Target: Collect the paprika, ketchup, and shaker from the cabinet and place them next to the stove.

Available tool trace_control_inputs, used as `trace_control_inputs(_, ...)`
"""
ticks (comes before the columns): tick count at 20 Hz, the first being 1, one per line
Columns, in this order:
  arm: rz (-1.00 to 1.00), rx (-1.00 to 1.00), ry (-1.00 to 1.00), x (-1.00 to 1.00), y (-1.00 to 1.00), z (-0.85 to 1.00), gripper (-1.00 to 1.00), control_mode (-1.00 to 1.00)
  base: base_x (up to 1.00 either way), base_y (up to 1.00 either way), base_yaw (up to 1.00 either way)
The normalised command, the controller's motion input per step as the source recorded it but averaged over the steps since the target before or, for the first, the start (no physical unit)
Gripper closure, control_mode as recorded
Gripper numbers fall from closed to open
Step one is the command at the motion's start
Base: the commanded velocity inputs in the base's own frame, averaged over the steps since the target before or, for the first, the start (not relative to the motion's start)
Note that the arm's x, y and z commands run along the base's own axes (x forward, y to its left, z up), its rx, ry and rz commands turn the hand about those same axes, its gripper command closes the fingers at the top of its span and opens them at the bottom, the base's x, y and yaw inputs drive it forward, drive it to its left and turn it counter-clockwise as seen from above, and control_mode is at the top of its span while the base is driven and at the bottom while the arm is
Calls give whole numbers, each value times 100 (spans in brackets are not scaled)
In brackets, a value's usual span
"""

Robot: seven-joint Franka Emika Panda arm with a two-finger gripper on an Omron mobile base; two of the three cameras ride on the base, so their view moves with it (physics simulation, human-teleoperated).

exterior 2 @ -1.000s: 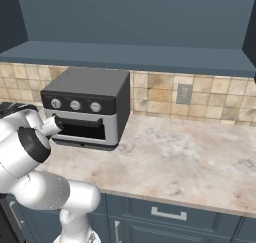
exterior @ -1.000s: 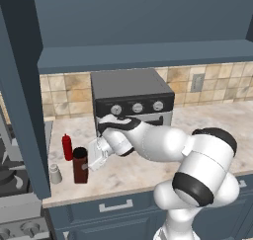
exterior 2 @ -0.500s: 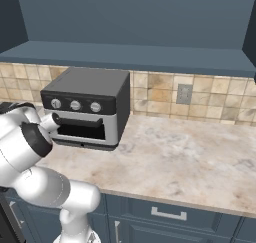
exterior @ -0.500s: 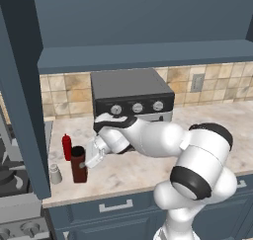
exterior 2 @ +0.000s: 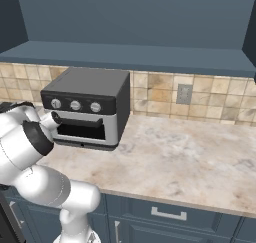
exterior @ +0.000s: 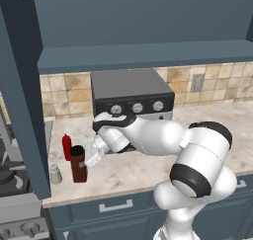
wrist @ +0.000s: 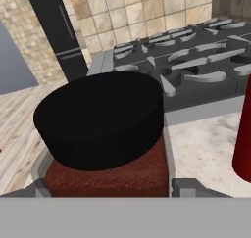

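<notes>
The paprika (exterior: 78,165), a dark red-brown jar with a black cap, stands on the counter at the left end, by the stove (exterior: 12,177). My gripper (exterior: 86,159) reaches it from the right and is shut on the jar. In the hand view the paprika (wrist: 105,134) sits between my fingers (wrist: 188,187). The ketchup (exterior: 66,146) stands just behind the jar and appears as a red edge (wrist: 243,139). The small pale shaker (exterior: 56,174) is to the jar's left. Above hangs the cabinet (exterior: 138,17), its shelf showing nothing.
A silver toaster oven (exterior: 131,93) stands against the tiled wall behind my arm, also the toaster oven (exterior 2: 85,107). The cabinet's open door (exterior: 20,96) hangs at the left over the stove's edge. Burner grates (wrist: 196,60) lie beyond the jar. Marble counter (exterior 2: 190,157) stretches right.
My arm has swung left and risen a little, carrying the paprika slightly left to the counter beside the ketchup and shaker.
</notes>
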Motion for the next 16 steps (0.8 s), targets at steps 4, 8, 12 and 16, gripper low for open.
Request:
trace_control_inputs(4,0,0,0,-14,0,-1,-100,-100,0,0,0)
trace_control_inputs(8,0,0,0,-10,0,-1,-100,-100,0,0,0)
trace_control_inputs(12,0,0,0,-1,0,0,-100,-100,0,0,0)
trace_control_inputs(16,1,0,0,0,-5,0,-100,-100,0,0,0)
